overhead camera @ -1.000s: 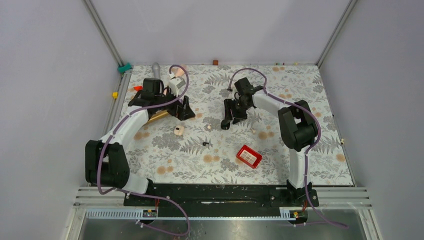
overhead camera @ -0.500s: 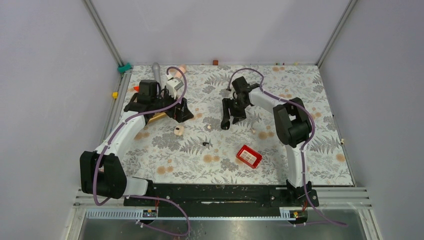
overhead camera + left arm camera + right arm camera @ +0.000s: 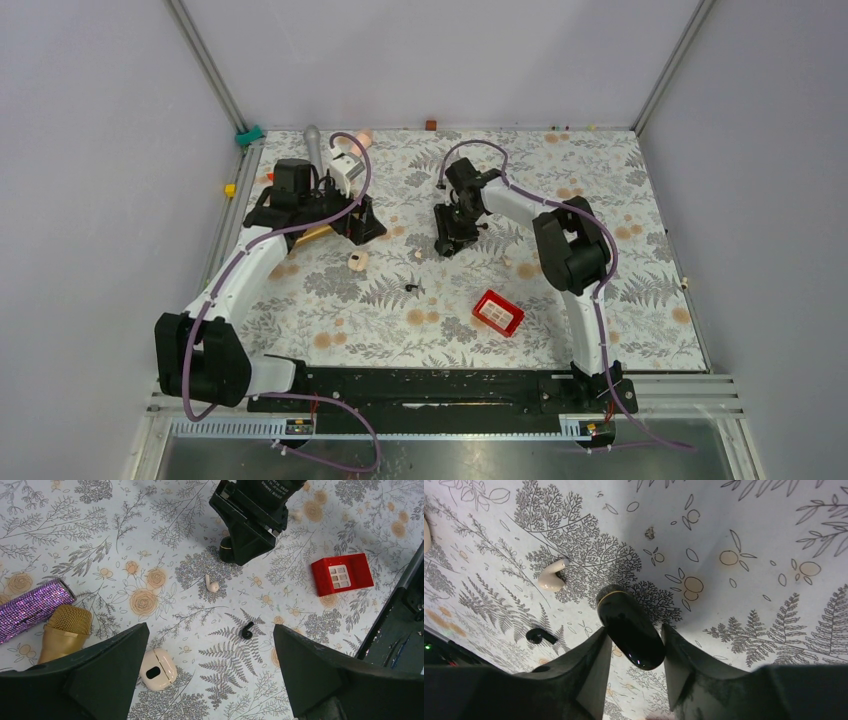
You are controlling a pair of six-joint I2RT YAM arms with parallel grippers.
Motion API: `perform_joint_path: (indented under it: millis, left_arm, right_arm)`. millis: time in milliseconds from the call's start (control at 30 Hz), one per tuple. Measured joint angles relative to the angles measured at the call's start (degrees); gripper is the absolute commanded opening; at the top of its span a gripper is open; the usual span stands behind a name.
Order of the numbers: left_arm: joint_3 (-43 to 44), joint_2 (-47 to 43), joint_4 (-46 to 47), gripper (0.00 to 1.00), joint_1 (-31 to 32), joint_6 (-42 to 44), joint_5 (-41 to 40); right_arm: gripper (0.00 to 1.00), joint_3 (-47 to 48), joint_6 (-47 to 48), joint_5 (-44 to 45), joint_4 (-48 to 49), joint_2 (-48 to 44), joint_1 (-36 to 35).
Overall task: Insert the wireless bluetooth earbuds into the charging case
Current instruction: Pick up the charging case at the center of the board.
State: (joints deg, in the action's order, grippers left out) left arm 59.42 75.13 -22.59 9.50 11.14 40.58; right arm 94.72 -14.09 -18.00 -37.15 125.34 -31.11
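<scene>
The black case [image 3: 629, 630] is clasped between the fingers of the right gripper [image 3: 635, 635] at frame centre. A cream earbud [image 3: 551, 575] and a black earbud [image 3: 541, 636] are seen left of it. The left gripper [image 3: 210, 630] is spread wide, empty.

One marking shows: a few lines of white print [image 3: 272, 487] on the black housing above the right tool [image 3: 242, 550]. It is tilted, cropped by the picture's edge and too small to read.
</scene>
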Motion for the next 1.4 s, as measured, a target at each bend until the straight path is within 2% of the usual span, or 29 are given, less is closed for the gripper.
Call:
perform_joint_path:
  millis: [167,500,633,833,1067,1400]
  left_arm:
    - [0.0,-0.5,0.0,0.99,0.0,0.0,0.0]
    - [-0.6,0.5,0.2,0.98,0.0,0.0,1.8]
    - [-0.5,2.4,-0.6,0.99,0.0,0.8,6.2]
    - [3.3,2.7,-4.8,0.99,1.5,3.3,14.4]
    - [9.0,-0.5,-8.1,0.99,7.4,6.1,21.5]
    - [11.4,-0.4,-12.9,0.98,18.6,8.4,24.0]
  right_arm:
    - [0.31,0.0,0.7,-0.6,-0.1,0.1,-0.4]
    - [0.3,-2.7,7.9,-1.8,1.6,-3.1,-0.6]
    - [0.3,-6.0,13.4,-4.0,1.6,-12.0,-0.6]
    - [0.3,-8.1,20.2,-9.2,1.8,-30.7,-0.6]
    - [0.32,-11.7,24.1,-17.8,1.8,-43.7,-0.8]
    - [0.36,-20.2,24.7,-28.0,3.6,-47.6,-0.9]
